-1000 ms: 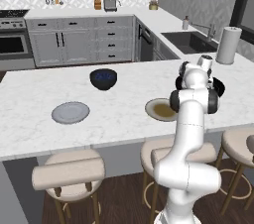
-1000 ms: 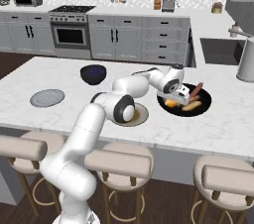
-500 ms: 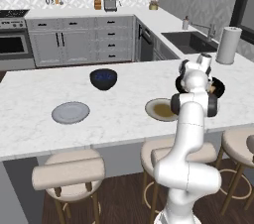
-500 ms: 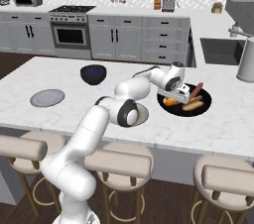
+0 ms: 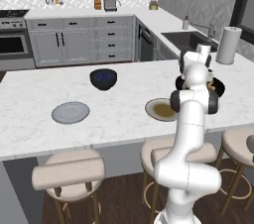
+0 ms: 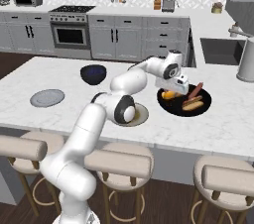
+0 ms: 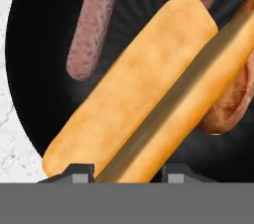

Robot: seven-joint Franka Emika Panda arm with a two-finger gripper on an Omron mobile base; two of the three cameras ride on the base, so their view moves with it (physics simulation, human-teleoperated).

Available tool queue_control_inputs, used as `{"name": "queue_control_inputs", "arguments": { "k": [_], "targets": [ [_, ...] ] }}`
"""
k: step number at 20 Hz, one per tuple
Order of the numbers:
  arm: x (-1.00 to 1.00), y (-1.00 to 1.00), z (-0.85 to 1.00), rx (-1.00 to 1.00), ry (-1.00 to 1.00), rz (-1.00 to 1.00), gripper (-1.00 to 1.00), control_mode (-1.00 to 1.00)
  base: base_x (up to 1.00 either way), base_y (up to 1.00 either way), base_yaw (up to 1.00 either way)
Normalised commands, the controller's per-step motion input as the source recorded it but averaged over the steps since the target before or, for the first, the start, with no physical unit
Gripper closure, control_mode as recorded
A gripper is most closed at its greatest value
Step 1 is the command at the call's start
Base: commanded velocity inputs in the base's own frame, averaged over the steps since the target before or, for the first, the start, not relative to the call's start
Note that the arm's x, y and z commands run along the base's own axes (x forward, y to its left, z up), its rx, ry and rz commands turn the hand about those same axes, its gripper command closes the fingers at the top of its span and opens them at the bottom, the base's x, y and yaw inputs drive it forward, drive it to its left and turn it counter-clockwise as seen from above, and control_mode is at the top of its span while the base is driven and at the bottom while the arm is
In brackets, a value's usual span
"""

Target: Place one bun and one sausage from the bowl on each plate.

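1. Over the black bowl (image 6: 184, 103) on the right part of the counter (image 6: 59, 114), the gripper (image 6: 177, 88) hangs low above the food, holding a bun (image 7: 134, 94)
2. Seen from the hand, its two dark fingertips (image 7: 79, 172) stand apart on either side of the bun's near end
3. That bun is held slantwise above the bowl, with a split running along its length
4. One sausage (image 7: 94, 22) lies beside it toward the upper left of the hand view, and a second bun (image 7: 233, 99) curves against its right side
5. From the right base view, a bun (image 6: 192, 104) and a sausage (image 6: 196, 90) lie in the right half of the bowl
6. Left of the bowl sits the olive-centred plate (image 5: 159, 109), partly behind the arm
7. Well apart to the left lies the grey plate (image 5: 71, 112), bare
8. Between them, farther back, stands a dark blue bowl (image 5: 103, 79)
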Motion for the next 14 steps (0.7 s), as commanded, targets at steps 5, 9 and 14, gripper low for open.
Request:
{"name": "queue_control_inputs", "arguments": {
  "k": [5,9,14],
  "targets": [
    [-0.99,0.76,0.46,-0.14,-0.12,0.06,1.00,-1.00,0.00,0.00,0.00],
    [-1.00,1.00,0.05,-0.16,-0.10,0.06,1.00,-1.00,0.00,0.00,0.00],
    [-1.00,1.00,0.00,-0.12,-0.02,0.21,1.00,-1.00,0.00,0.00,0.00]
  ]
}}
